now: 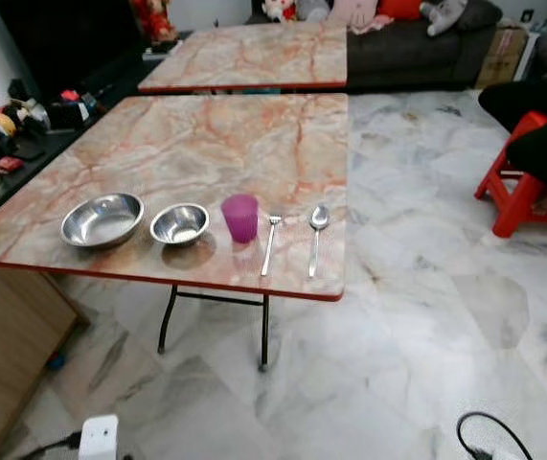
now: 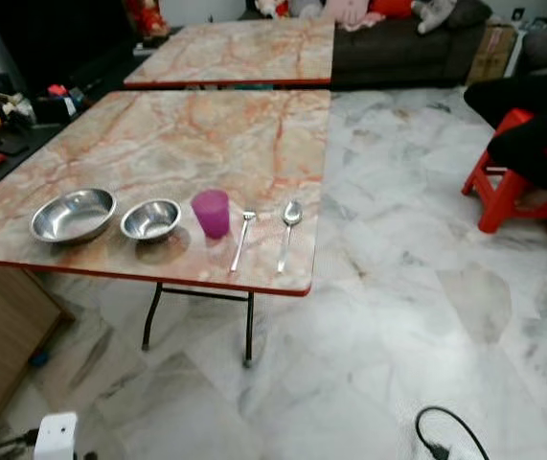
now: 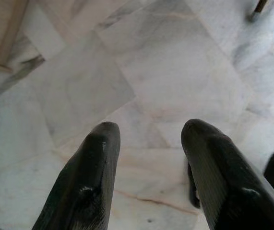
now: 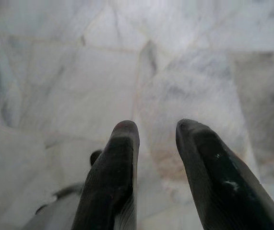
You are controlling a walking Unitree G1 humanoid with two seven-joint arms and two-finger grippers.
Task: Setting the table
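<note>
Both the left gripper point(image 3: 148, 143) and right gripper point(image 4: 156, 139) hung parted, empty; the spoon point(image 1: 317, 230) near the table point(image 1: 206, 144) edge risked being knocked off.

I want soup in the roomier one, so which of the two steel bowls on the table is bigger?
The larger steel bowl is the one at the left end of the row, wider and shallower than the smaller steel bowl that sits between it and the purple cup.

Counts on the near table
Two round steel bowls point(image 1: 102, 219) point(image 1: 179, 224), one purple plastic cup point(image 1: 240, 218), one steel fork point(image 1: 270, 242), one steel spoon point(image 1: 316, 237); two marble-patterned tables point(image 1: 187, 144) point(image 1: 254, 53).
</note>
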